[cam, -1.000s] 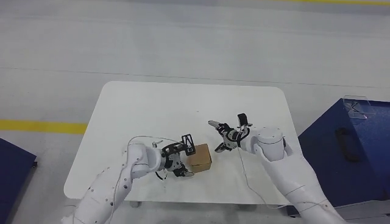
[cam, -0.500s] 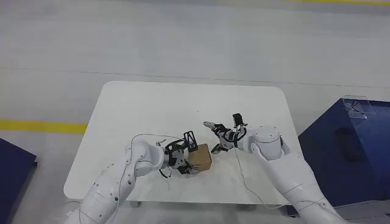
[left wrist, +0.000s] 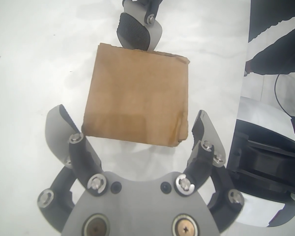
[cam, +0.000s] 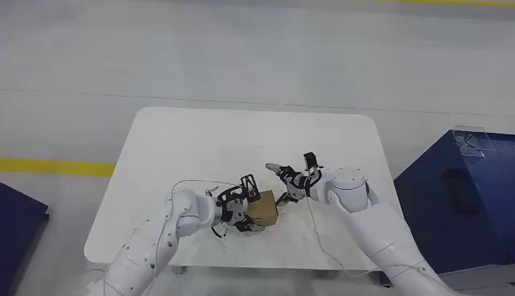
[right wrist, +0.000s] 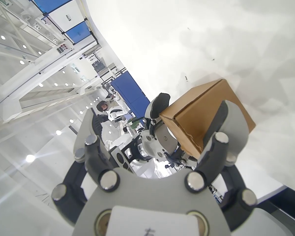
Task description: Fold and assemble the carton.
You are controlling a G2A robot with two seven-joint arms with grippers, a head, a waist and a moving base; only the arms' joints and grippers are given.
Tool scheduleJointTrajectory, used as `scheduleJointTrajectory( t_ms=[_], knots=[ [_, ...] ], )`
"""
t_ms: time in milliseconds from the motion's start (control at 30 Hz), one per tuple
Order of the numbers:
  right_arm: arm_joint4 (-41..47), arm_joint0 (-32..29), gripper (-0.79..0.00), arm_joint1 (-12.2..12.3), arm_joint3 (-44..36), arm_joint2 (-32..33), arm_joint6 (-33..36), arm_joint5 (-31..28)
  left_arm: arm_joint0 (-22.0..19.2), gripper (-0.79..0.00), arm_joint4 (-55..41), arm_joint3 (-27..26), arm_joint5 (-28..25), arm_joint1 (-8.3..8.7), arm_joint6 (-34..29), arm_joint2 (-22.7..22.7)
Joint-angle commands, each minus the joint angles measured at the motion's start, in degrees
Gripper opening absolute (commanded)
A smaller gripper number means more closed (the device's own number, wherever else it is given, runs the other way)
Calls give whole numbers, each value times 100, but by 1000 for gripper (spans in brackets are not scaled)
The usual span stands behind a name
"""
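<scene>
**Item 1: carton** (cam: 263, 207). Brown corrugated cardboard, standing as a closed box. It rested on the white table (cam: 241, 135), toward the near edge and about midway across. In the left wrist view the carton (left wrist: 137, 99) showed a flat upper face, with a ragged edge on the side away from that camera. In the right wrist view the carton (right wrist: 201, 114) showed two folded faces meeting at a sharp corner.

**Item 2: left gripper** (cam: 246, 207). It was level with the carton on the carton's left side. Jaws were spread wider than the box and clamped nothing. In its own view the left gripper (left wrist: 131, 124) straddled the carton's nearest edge. One fingertip (left wrist: 61, 116) was at a corner, contact uncertain. The other was just beside the opposite corner.

**Item 3: right gripper** (cam: 290, 179). It was on the carton's right side, facing the left gripper. Jaws were wide apart and gripped nothing. In its own view the right gripper (right wrist: 159, 124) had one finger (right wrist: 232, 121) laid against the carton's side. Its other finger was well apart from the box. The left wrist view showed a textured right pad (left wrist: 134, 34) touching the carton's far edge.
</scene>
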Motion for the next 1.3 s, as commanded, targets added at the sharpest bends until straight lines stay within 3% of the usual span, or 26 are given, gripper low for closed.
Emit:
scheduleJointTrajectory(
  t_ms=[0,100,167,267,567,600,667,733,867,1033,1167,1267],
  knots=[
    [10,2,0,-4,14,-4,-3,-1,23,-43,3,-23,8,13,-11,-28],
    [13,-4,0,-10,27,-11,-8,-7,65,-58,1,-83,-5,33,-46,-60],
    [15,-7,0,-11,28,-5,-10,-20,93,-142,-20,-122,3,45,-68,-85],
    [7,-15,0,-11,28,5,-26,-21,125,-163,-39,-183,4,62,-103,-117],
    [-12,-41,0,-5,8,52,-43,-7,220,-329,-60,-332,-5,108,-160,-187],
    [-2,-39,0,-3,11,71,-50,-16,231,-376,-71,-353,-8,113,-163,-195],
    [60,-23,0,1,49,146,-75,-17,270,-554,-163,-397,-17,122,-131,-228],
    [169,7,0,9,108,263,-98,-8,315,-785,-297,-461,-9,131,-133,-263],
    [463,70,0,43,254,598,-124,11,399,-785,-1219,-498,-75,137,-233,-392],
    [774,118,0,99,403,971,-53,137,350,-785,-3834,-258,-107,127,-1185,-456],
    [794,89,0,132,403,1059,38,201,61,-785,-6137,224,558,107,-2608,-344],
    [769,48,0,143,378,1049,70,220,-310,-785,-6890,720,1202,65,-3373,-253]
  ],
)
